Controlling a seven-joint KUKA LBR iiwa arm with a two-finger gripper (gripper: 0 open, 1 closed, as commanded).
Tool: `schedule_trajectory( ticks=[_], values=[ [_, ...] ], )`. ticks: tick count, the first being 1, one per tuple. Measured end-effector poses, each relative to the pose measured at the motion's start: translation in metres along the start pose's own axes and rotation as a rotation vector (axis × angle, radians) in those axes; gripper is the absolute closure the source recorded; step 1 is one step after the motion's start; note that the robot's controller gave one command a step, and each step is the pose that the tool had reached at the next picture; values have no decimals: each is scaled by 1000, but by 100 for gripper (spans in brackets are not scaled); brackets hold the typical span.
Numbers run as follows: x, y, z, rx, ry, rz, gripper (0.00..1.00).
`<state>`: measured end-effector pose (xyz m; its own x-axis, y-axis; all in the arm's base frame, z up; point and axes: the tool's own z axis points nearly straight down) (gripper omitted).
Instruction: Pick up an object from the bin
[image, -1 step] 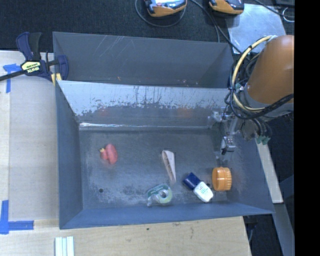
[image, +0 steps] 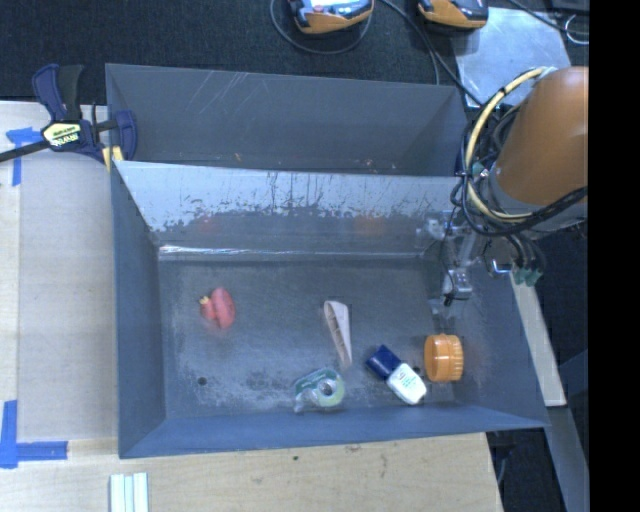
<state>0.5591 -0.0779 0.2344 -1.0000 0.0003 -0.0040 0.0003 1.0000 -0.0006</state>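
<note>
Bin (image: 135, 300): grey. Contents: a pink lump (image: 217, 308), a beige wedge (image: 338, 328), a pale green ring (image: 321, 390), a blue-and-white bottle (image: 396, 375), an orange cylinder (image: 444, 358).

The gripper (image: 455, 292) hangs just behind the orange tub (image: 444, 358); a blue-and-white bottle (image: 398, 376) lies just left of that tub. Farther left lie a greenish tape roll (image: 321, 390), a beige wedge (image: 338, 330), a pink lump (image: 217, 308).

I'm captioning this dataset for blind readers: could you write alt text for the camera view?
A robot arm's claw hangs in a grey metal bin at the view's right, close to an orange round thing. Further left on the floor lie a blue-and-white thing, a greenish ring, a pale wedge and a pink lump.
</note>
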Motion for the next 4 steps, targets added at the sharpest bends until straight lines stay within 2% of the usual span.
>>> schedule_trajectory(
  ticks=[1, 2, 3, 4],
  values=[
    [46, -56, 117, 0, 1, -163, 0],
    [49, -73, 76, 1, -3, -236, 0],
    [59, -11, 119, -1, -1, -385, 0],
    [54, -78, 166, 2, -2, 26, 0]
  ],
)
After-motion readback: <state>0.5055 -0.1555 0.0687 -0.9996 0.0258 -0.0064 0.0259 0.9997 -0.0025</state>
